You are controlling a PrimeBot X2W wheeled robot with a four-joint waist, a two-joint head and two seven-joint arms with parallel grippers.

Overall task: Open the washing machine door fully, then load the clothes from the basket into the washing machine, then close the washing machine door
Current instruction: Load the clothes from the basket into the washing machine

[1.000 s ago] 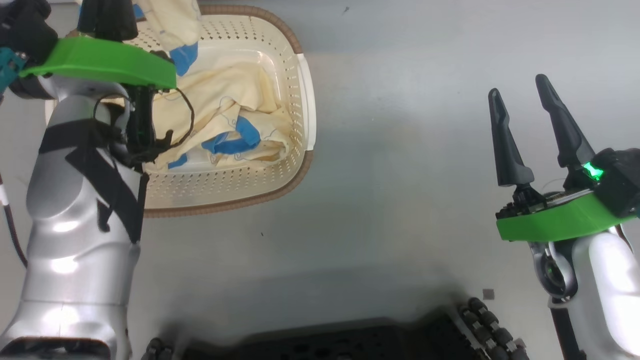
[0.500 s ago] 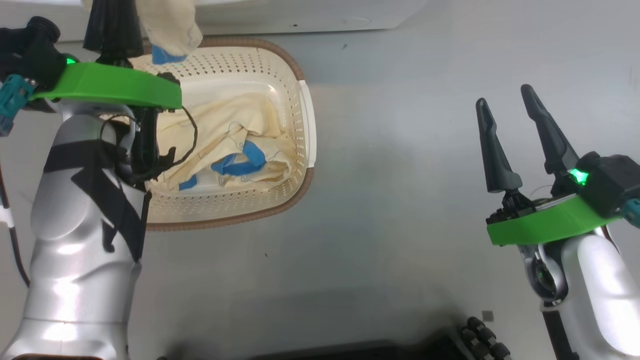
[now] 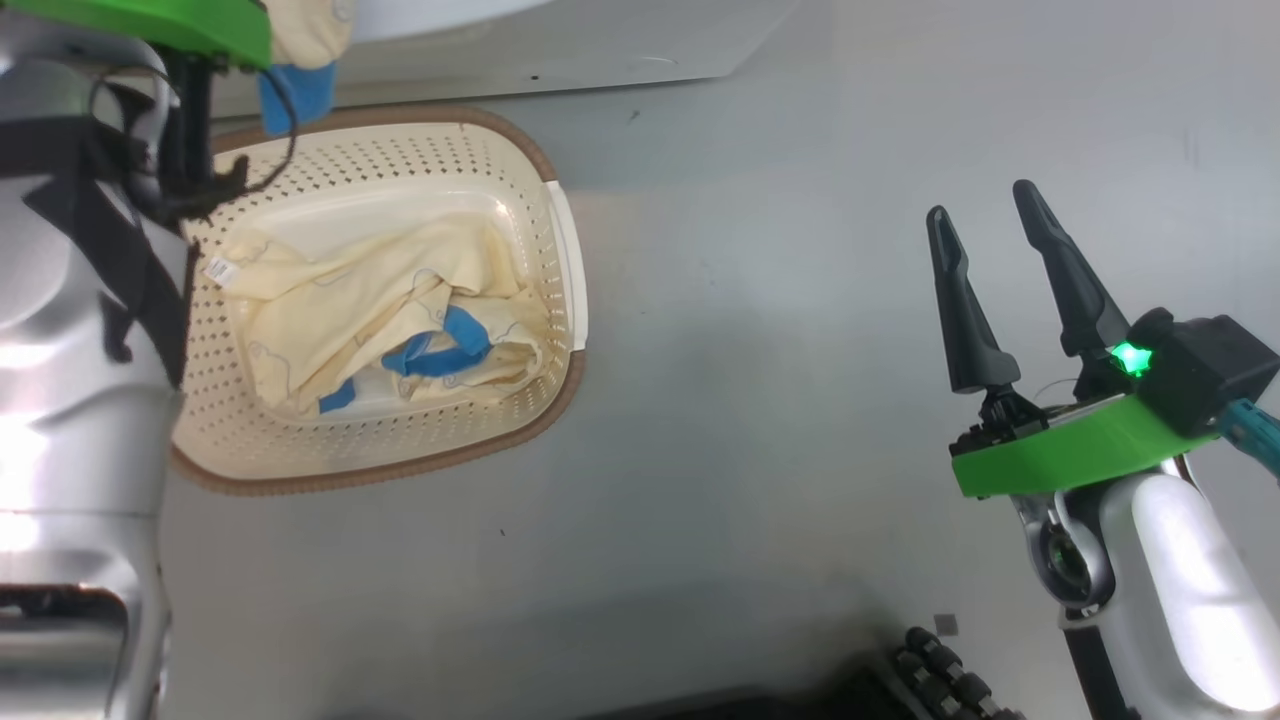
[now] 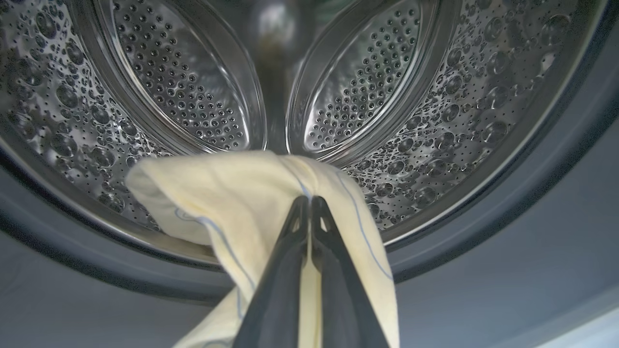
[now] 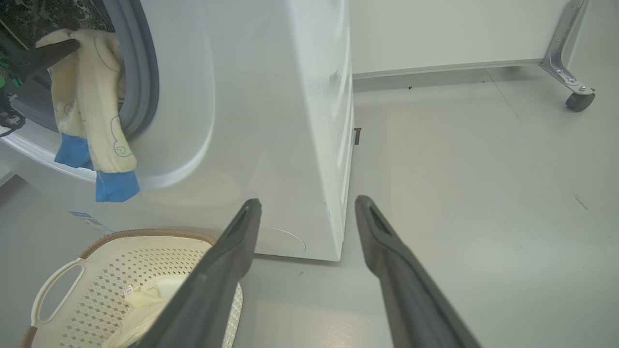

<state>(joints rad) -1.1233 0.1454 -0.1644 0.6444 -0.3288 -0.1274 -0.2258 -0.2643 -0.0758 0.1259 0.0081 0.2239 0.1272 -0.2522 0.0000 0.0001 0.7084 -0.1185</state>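
Note:
My left gripper (image 4: 309, 199) is shut on a pale yellow garment (image 4: 227, 193) with blue cuffs, held at the mouth of the washing machine's steel drum (image 4: 184, 87). The right wrist view shows that garment (image 5: 92, 96) hanging over the grey gasket (image 5: 140, 63) of the white washing machine (image 5: 271, 121). More clothes (image 3: 380, 310) of yellow and blue lie in the cream basket (image 3: 400, 475) on the floor in front of the machine. My right gripper (image 3: 980, 203) hovers open and empty, well right of the basket. The washing machine door is out of view.
Grey floor (image 3: 780, 400) stretches between the basket and my right arm. A metal leg with a caster (image 5: 578, 99) stands by the far wall, right of the machine. My own dark base (image 3: 940, 670) shows at the bottom edge.
My left arm has lifted the yellow garment out of the basket and up toward the drum opening. The head camera has shifted. The right gripper has stayed open.

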